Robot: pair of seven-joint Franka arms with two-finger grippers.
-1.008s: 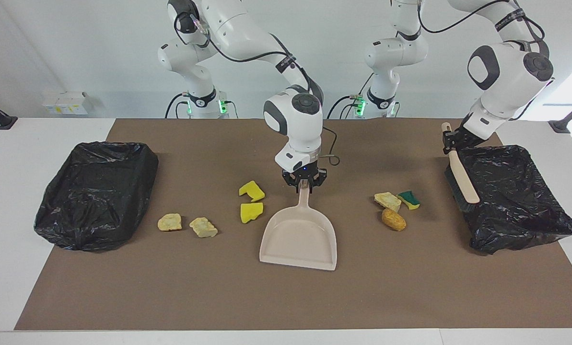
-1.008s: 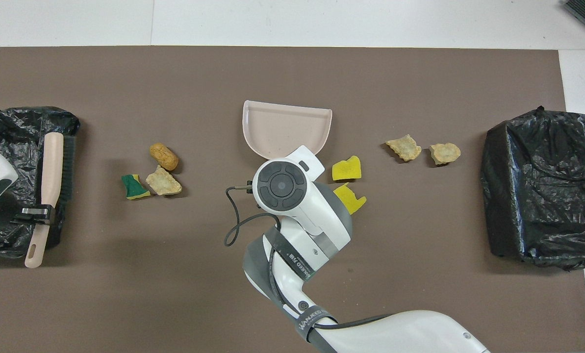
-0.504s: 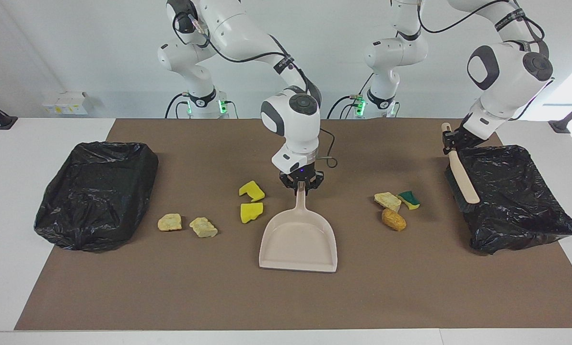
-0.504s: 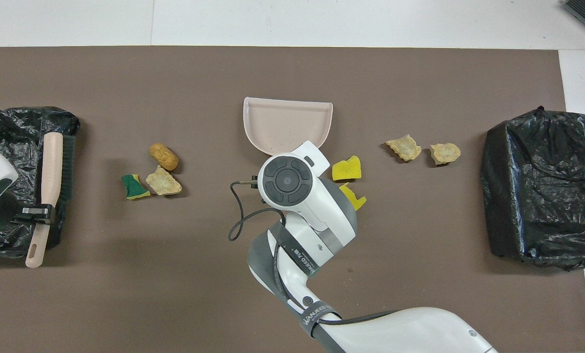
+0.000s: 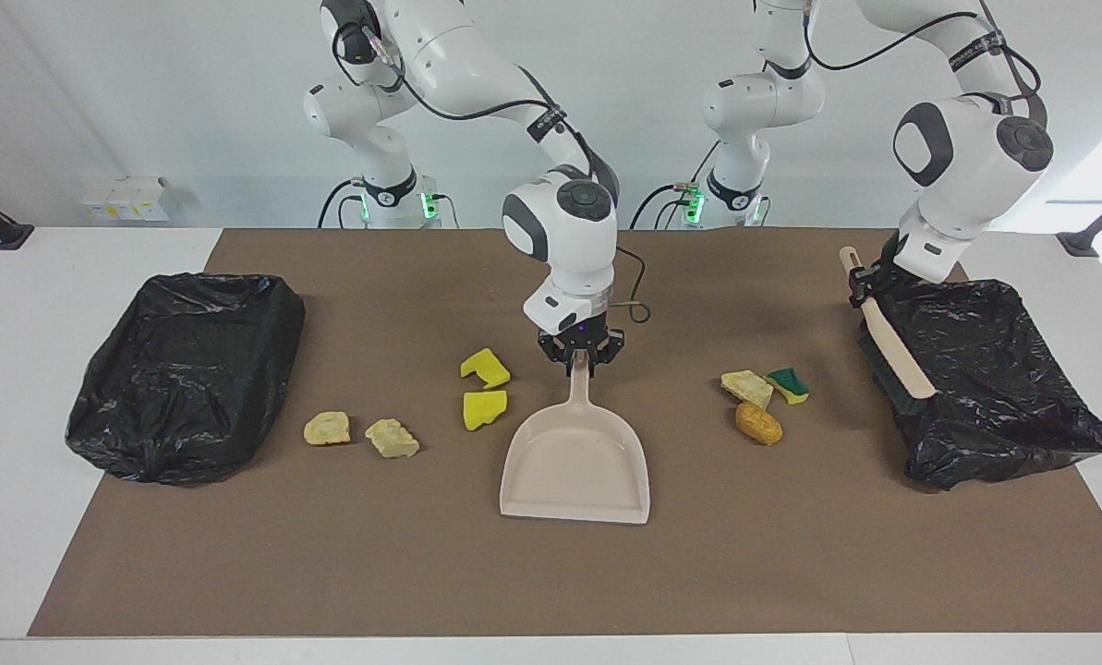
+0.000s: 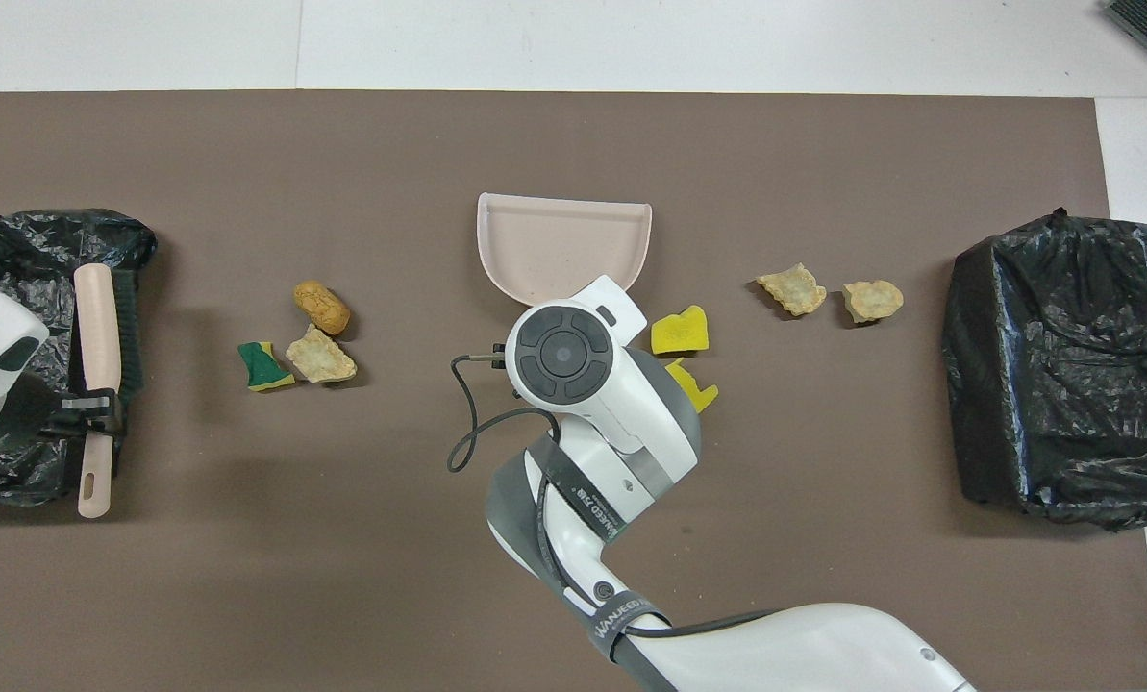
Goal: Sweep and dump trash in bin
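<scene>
Near bins, trash (image 5: 484, 388) scattered, no common axis.

Seven scraps of trash lie scattered on a brown mat, in the facing view. Left of centre, two pale tan crumbly chunks (image 5: 327, 428) (image 5: 392, 437) sit side by side. Nearer the middle, two bright yellow sponge pieces (image 5: 485, 368) (image 5: 484, 408) lie one above the other. Right of centre, a third tan chunk (image 5: 747, 388) touches a green-and-yellow sponge (image 5: 788, 385), with an orange-brown lump (image 5: 758, 424) just below them. All rest flat on the mat.
</scene>
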